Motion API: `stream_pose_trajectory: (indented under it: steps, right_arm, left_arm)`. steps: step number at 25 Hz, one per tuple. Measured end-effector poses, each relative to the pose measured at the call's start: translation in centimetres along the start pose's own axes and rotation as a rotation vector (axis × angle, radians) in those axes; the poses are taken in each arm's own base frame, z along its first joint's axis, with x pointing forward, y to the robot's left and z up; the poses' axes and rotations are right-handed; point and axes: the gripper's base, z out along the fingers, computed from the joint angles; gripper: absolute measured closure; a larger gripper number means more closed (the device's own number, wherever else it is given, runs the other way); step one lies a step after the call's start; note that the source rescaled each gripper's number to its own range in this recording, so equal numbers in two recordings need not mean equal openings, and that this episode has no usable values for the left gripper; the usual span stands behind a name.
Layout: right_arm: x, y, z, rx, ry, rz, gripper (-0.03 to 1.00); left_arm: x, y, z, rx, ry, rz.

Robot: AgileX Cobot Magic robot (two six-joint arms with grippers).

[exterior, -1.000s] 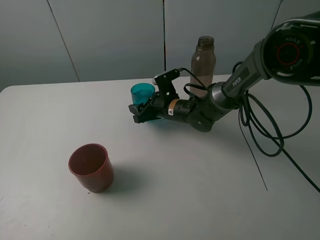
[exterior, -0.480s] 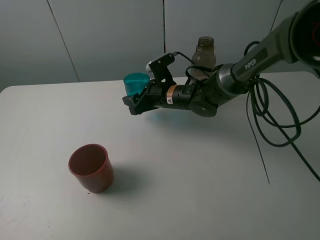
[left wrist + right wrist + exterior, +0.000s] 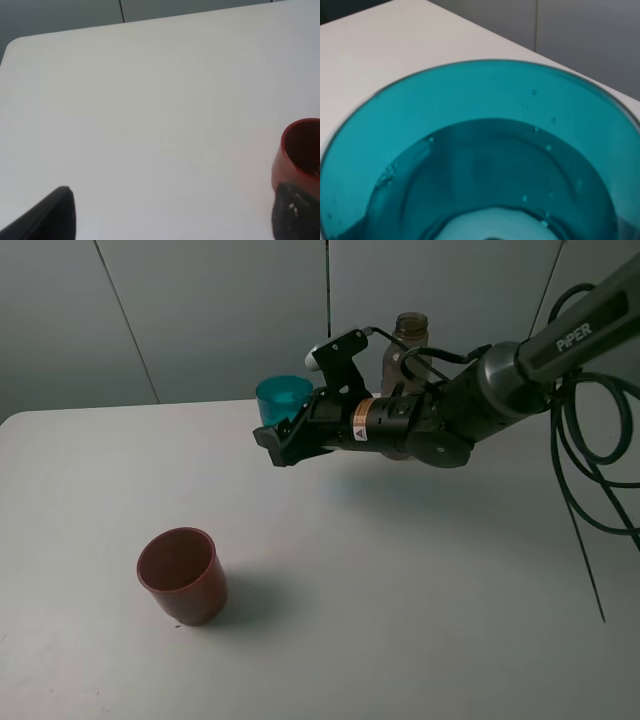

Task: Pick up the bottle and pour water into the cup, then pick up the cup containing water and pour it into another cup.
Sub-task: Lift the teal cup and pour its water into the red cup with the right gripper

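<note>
Tabletop came first: a plain white table [image 3: 400, 630] with a rounded corner filled most of the high view, matte and evenly lit, and behind it stood pale grey wall panels [image 3: 200, 310] split by thin dark seams. Near the table's front left sat a wide opaque red-brown plastic cup [image 3: 182, 575] with a thick rim, upright, mouth open, throwing a soft shadow to its right. At the back edge stood a tall smoky grey-brown translucent plastic bottle [image 3: 410, 335], uncapped, its lower body hidden behind the arm. The black right arm [image 3: 470, 415] reached in from the right side and lay almost level across the rear of the table, black cables [image 3: 590, 470] looping down behind it. The right gripper [image 3: 285, 443] pointed toward the left and was clamped on the lower part of a small translucent teal-blue plastic cup [image 3: 284, 398], which it held upright and clear of the surface, well apart from the red-brown cup and to the left of the bottle. The right wrist view looked straight into the teal-blue cup [image 3: 480, 150], where water [image 3: 485, 220] with small bubbles lay in the bottom. The left gripper [image 3: 175, 215] hung above the table with its two dark fingers [image 3: 55, 215] spread wide, one fingertip overlapping the red-brown cup [image 3: 297, 150] in that view; whether it touched could not be told.
</note>
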Motion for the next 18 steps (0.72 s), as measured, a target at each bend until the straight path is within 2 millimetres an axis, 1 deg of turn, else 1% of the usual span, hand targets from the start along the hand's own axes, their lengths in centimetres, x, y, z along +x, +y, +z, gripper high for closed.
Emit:
stream_pose_trajectory:
  steps: [2,6,10,14,18]
  right_arm:
    - [0.1,0.4,-1.4,0.013,0.012,-0.023,0.87]
    - [-0.2,1.1,-4.3,0.044,0.006,-0.046,0.87]
    - [-0.3,1.8,-6.8,0.071,0.003,-0.071,0.87]
    - [0.2,2.4,-8.4,0.069,0.040,-0.116,0.88]
    - [0.5,3.1,-8.7,0.029,0.078,-0.176,0.88]
  left_arm:
    - [0.0,0.0,0.0,0.000,0.000,0.000]
    - [0.0,0.0,0.0,0.000,0.000,0.000]
    - [0.0,0.0,0.0,0.000,0.000,0.000]
    - [0.0,0.0,0.0,0.000,0.000,0.000]
    - [0.0,0.0,0.0,0.000,0.000,0.000]
